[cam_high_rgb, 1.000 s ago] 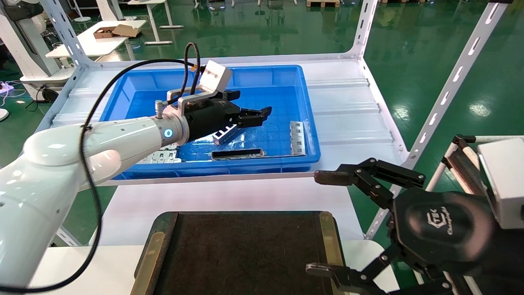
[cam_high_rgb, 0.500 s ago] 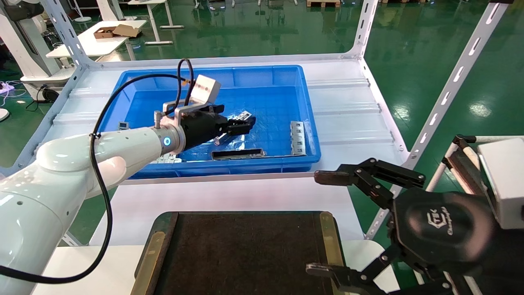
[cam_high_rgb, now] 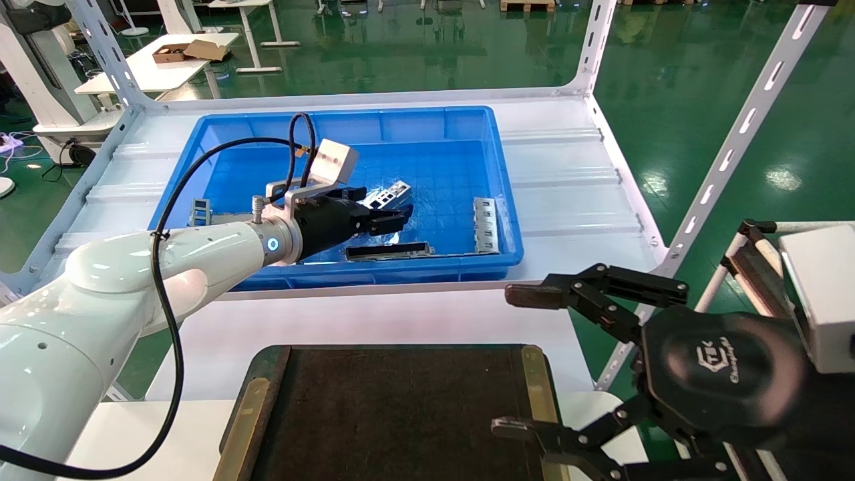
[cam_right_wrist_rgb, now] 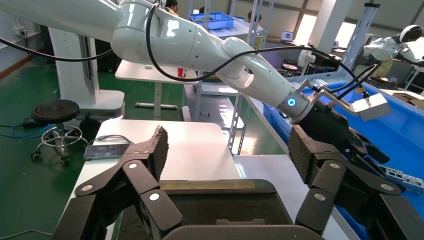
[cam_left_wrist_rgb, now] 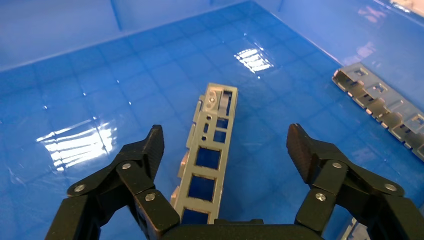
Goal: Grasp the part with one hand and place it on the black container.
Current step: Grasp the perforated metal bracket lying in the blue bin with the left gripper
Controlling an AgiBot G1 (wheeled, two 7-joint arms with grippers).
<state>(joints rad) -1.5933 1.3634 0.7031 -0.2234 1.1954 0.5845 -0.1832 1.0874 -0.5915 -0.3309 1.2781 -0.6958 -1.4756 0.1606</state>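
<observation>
The part (cam_left_wrist_rgb: 212, 145), a slim silver bar with square cutouts, lies on the floor of the blue bin (cam_high_rgb: 434, 123). Its far end shows past my left hand in the head view (cam_high_rgb: 393, 192). My left gripper (cam_left_wrist_rgb: 225, 136) is low in the bin (cam_high_rgb: 399, 219), open, with one finger on each side of the bar and not touching it. The black container (cam_high_rgb: 394, 401) lies at the near edge, empty, and also shows in the right wrist view (cam_right_wrist_rgb: 215, 205). My right gripper (cam_high_rgb: 511, 361) hangs open and empty over the container's right rim (cam_right_wrist_rgb: 228, 142).
Dull grey slotted plates lie at the bin's right wall (cam_high_rgb: 485, 224) and left side (cam_high_rgb: 199, 211). A long dark-faced strip (cam_high_rgb: 387, 251) lies by the bin's near wall. White slotted shelf uprights (cam_high_rgb: 728, 147) stand at the right and back corners.
My left gripper has come down into the bin and drawn back toward the near left, and now straddles the bar. My right gripper has closed slightly and stays open.
</observation>
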